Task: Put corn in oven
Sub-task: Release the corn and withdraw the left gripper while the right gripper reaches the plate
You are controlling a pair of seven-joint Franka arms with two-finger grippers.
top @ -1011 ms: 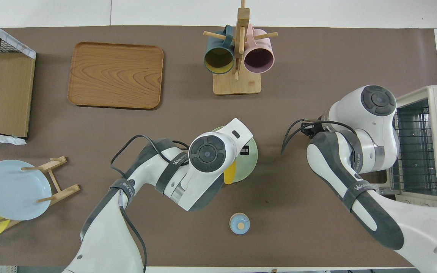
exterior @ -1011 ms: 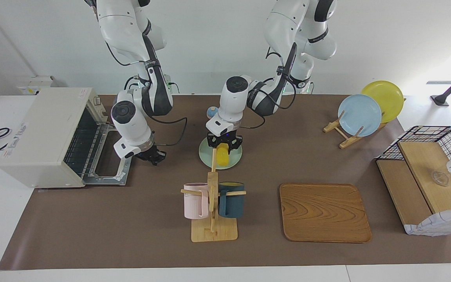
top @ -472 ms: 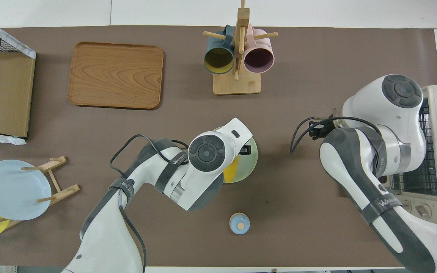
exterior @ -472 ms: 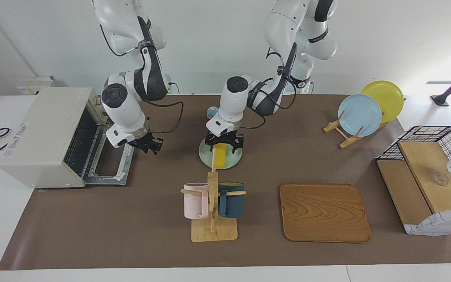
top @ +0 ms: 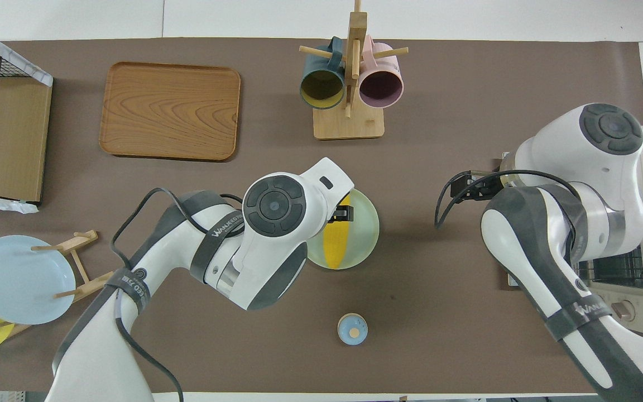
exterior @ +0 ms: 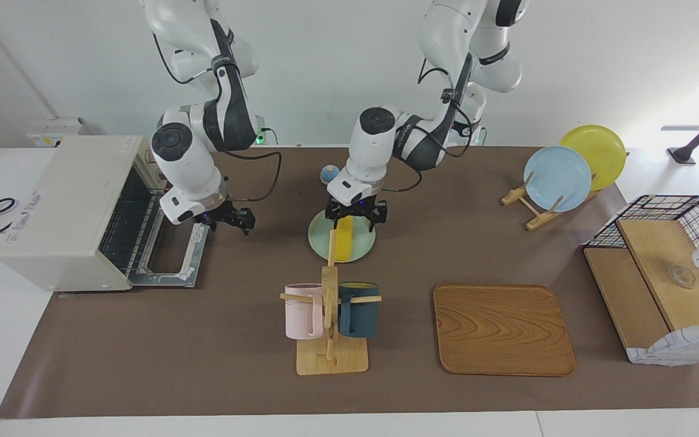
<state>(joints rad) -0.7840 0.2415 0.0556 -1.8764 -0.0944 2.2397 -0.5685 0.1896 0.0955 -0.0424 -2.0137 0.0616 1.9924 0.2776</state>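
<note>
Looking down on the desk, we are finding the corn point(exterior: 343, 243) lying on a pale green plate point(exterior: 316, 240) about midway between the two arms. Its long axis is running straight from the robots' side toward the outer edge of the desk, with one end pointing at the arms.

The left hand point(exterior: 355, 216) is hanging over the corn, near its middle. Its fingers are spread wide, one on each side of the corn's line, and it is holding nothing. From the facing view we are judging that it is not touching the corn and has let go of it, moving up and away. The spread fingers are lying across the long axis, so we are judging that the grip has just opened from the corn's narrow width.

The right hand point(exterior: 228, 218) is waiting over the desk just beside the oven's lowered door point(exterior: 167, 267), and it is open. The oven point(exterior: 64, 206) is standing at the right arm's end of the desk, with its wire shelf showing.

We are reading the left arm as the one that has just put the corn down, since its open hand is still above the corn. The oven, though, is well apart from the plate, toward the right arm. A mug rack point(exterior: 329, 315) is standing just beside the plate, farther from the robots, so we are wanting the lift to go clear of its post.
</note>
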